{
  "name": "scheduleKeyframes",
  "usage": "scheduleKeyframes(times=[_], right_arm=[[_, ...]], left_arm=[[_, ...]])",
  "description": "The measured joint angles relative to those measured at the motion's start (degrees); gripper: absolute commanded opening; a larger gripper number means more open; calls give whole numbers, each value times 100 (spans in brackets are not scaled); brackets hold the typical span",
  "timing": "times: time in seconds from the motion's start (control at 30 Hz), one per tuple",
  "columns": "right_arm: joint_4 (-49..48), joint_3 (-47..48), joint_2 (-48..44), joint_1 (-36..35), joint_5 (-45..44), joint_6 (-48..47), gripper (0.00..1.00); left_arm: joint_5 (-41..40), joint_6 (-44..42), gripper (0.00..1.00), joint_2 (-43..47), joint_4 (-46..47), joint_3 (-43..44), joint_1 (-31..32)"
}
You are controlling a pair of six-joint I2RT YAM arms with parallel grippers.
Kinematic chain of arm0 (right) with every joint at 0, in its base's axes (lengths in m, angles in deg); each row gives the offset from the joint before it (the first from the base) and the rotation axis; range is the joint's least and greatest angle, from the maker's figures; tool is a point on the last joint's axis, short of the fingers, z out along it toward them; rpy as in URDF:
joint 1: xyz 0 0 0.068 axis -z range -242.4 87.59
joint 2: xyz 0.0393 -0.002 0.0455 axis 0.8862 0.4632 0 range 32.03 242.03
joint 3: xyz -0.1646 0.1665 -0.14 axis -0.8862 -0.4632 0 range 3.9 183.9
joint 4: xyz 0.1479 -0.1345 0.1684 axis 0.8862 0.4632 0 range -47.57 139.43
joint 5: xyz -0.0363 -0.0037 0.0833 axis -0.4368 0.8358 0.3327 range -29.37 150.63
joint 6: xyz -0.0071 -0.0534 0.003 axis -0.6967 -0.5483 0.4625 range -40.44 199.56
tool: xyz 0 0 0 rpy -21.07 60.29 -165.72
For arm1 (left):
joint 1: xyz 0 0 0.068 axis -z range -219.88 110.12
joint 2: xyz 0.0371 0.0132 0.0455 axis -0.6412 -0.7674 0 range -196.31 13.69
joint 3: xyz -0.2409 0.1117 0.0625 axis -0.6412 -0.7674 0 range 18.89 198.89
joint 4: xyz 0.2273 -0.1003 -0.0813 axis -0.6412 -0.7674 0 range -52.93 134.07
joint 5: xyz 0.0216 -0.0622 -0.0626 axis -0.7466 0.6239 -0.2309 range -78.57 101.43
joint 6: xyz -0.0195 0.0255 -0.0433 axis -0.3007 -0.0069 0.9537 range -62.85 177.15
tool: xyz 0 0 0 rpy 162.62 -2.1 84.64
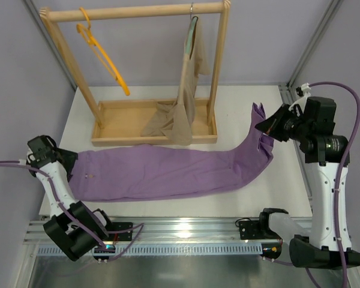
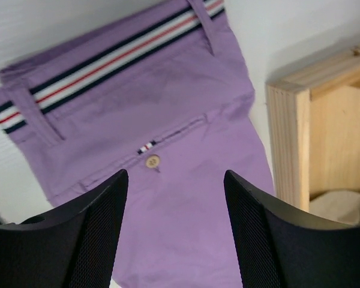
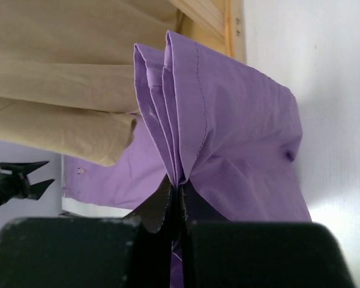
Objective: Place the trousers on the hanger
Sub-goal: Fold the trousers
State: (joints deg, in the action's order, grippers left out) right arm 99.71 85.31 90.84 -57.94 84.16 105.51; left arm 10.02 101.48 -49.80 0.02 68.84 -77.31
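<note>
The lilac trousers (image 1: 162, 174) lie stretched across the white table in front of the rack, waistband to the left. My left gripper (image 1: 69, 157) hovers open over the waistband end. In the left wrist view its gripper (image 2: 175, 180) stands with the fingers apart above the trousers (image 2: 186, 228), just below a pocket button (image 2: 152, 161) and the striped waistband (image 2: 108, 66). My right gripper (image 1: 265, 127) is shut on the bunched leg hems and holds them raised off the table; the right wrist view shows the gripper (image 3: 179, 186) pinching the folded trousers (image 3: 228, 120). The orange hanger (image 1: 102, 57) hangs from the rack's top bar at the left.
A wooden rack (image 1: 138, 12) with a tray base (image 1: 153, 139) stands behind the trousers. A grey-green hanger with a beige garment (image 1: 189, 90) hangs at its right side and drapes into the tray. The rack's corner (image 2: 288, 144) lies just right of my left gripper.
</note>
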Motion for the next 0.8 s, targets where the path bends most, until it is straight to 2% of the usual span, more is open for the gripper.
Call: scheduleKeyframes(times=[0.13,0.23,0.3,0.53,0.6,0.7,0.8], right_arm=[[-214,-2,-262,-201,214,332,4],[-466,-61,-380,-804,173,592,4],[-671,-197,-424,-1353,11,743,4],[-1204,-1047,-356,-4015,-1593,1504,4],[-1388,-1316,-256,-4588,-2004,1698,4],[-1781,-1464,186,-5388,-2618,1967,4],[-2319,-1283,1001,-5991,-3077,2138,4]], left_arm=[[697,-7,66,-48,203,-2,280],[1078,-7,68,-39,317,-2,549],[1276,-4,69,-7,356,-2,612],[1685,-61,70,98,367,-2,614],[1749,-142,70,98,367,-4,614],[1803,-225,70,98,369,-42,614],[1803,-286,70,98,345,-81,614]])
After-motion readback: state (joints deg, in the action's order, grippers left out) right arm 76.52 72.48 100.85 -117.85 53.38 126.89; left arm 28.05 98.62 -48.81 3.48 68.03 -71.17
